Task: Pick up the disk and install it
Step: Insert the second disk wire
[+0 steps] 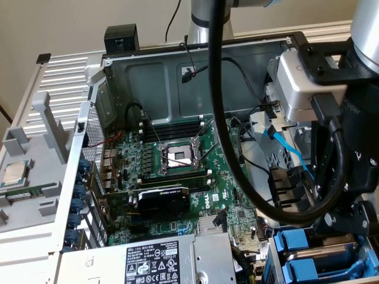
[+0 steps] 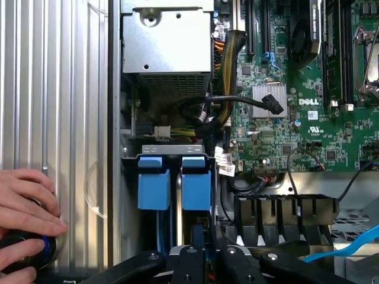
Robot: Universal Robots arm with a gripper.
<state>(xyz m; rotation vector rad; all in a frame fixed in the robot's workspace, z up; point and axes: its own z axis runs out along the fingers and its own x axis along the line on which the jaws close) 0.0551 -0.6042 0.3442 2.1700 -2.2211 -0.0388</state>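
Two blue plastic drive frames [image 2: 154, 183] [image 2: 196, 183] stand side by side in the drive bay at the case's corner. Their labels are hidden, so I cannot tell which is the disk. In the exterior view the same blue frames [image 1: 296, 244] sit at the lower right, just under my gripper [image 1: 349, 228]. In the wrist view my gripper [image 2: 207, 253] hangs close over the bay, roughly in line with the frame nearer the motherboard. Its black fingers [image 2: 190, 260] stand close together, shut, with nothing visibly held.
The open case holds a green motherboard [image 2: 278, 118], a grey power-supply box [image 1: 154, 260] and a black slotted cable bracket [image 2: 284, 207]. A blue cable [image 2: 355, 242] runs near the gripper. A person's hand [image 2: 23, 204] rests on a round black device [image 2: 23, 249] on the ribbed table.
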